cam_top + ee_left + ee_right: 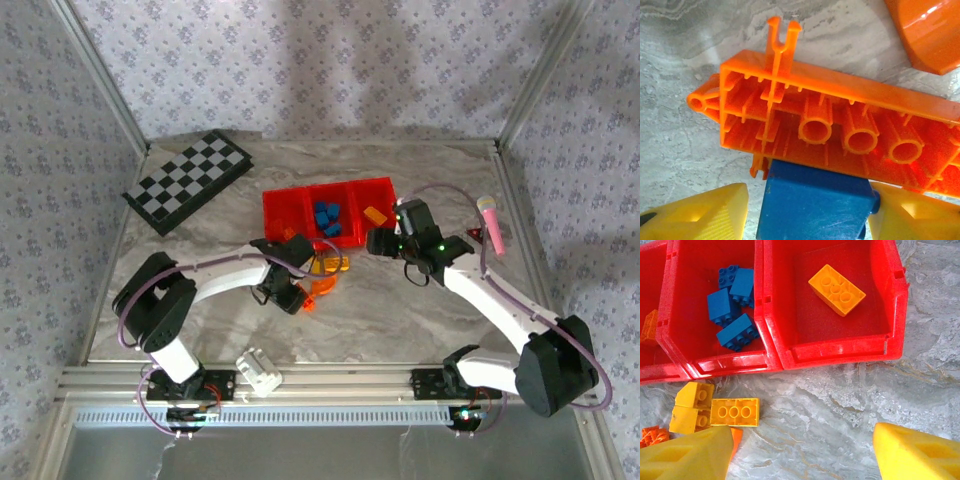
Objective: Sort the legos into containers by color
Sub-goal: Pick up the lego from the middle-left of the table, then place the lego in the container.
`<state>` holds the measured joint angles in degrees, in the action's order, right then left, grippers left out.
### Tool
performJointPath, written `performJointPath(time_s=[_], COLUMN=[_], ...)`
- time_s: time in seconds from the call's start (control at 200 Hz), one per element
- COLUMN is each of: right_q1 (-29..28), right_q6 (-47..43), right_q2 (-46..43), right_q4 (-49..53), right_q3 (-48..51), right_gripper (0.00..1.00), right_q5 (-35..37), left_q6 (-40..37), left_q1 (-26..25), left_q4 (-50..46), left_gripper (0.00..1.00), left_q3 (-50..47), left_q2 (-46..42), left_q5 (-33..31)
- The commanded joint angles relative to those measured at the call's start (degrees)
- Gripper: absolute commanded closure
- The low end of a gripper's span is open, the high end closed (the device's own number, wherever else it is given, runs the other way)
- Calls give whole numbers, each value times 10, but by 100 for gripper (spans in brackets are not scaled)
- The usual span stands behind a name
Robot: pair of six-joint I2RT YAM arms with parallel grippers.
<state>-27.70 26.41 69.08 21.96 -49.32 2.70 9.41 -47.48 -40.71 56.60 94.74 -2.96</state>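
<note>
In the left wrist view a blue lego lies between the yellow fingers of my left gripper. The right finger touches it and a small gap shows at the left finger. An upturned long orange lego lies against the blue one. My right gripper is open over bare table in front of the red containers. The middle container holds several blue legos, the right one a yellow lego, and the left one an orange lego. Loose yellow legos and orange legos lie near the tray's front.
A black-and-white checkered board lies at the back left. A pink object rests right of the tray. Near the front edge sits a white block. An orange curved piece lies close to the left gripper.
</note>
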Motion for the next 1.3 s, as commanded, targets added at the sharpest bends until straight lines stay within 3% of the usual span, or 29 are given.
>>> performJointPath(time_s=[0.0, 0.355, 0.63, 0.959, 1.299], right_q1=[6, 22, 59, 161, 189], right_q6=[10, 10, 7, 10, 11], right_q2=[-15, -23, -95, -187, -226], right_q4=[17, 27, 46, 60, 81], right_q3=[7, 5, 24, 82, 100], right_gripper=[24, 24, 24, 24, 24], right_q5=[-4, -3, 11, -46, -72], left_q6=[-8, 18, 87, 147, 99], left_q1=[7, 8, 8, 8, 6], left_q4=[-10, -21, -68, -50, 14], left_gripper=[43, 76, 100, 100, 100], left_q3=[16, 12, 50, 217, 424], left_q2=[6, 9, -70, -76, 113], left_q5=[9, -1, -38, -47, -99])
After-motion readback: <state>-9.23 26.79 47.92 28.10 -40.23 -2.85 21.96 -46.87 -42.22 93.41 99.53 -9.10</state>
